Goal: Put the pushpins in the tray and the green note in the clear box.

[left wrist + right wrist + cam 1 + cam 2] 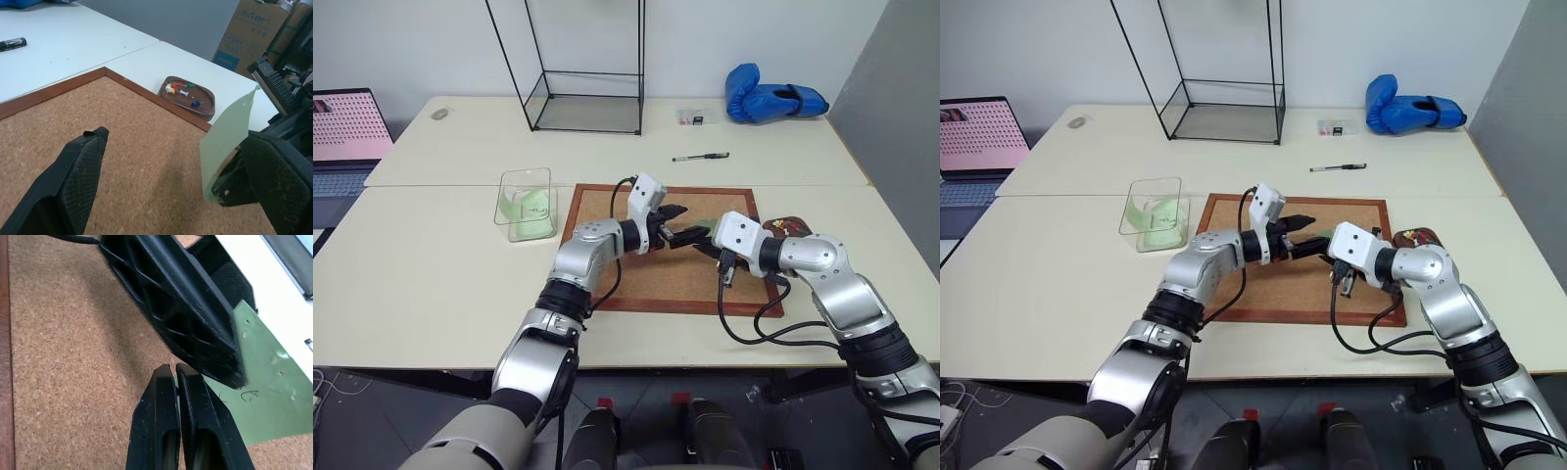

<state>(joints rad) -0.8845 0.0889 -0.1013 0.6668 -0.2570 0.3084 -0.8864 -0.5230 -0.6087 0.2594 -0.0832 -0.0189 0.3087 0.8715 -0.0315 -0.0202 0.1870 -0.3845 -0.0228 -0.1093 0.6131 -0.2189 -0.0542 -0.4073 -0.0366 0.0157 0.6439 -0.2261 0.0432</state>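
Observation:
My right gripper (172, 367) is shut on one edge of the green note (264, 401), a pale green slip with faint pen marks, held just above the brown corkboard (636, 284). My left gripper (677, 223) is open, one finger on each side of the note (227, 142). One of its fingers (186, 313) crosses in front of the right gripper. The dark brown oval tray (188, 95) sits just off the corkboard's far right corner with several coloured pushpins (181, 89) in it. The clear box (526, 204) stands left of the corkboard with pale green paper inside.
A tall black wire-framed glass case (587, 98) stands at the back. A pen (701, 157), a small packet (697, 116) and blue boxing gloves (769, 101) lie behind the corkboard. A laptop (342, 137) sits at the far left. Cardboard boxes (257, 29) stand beyond the table.

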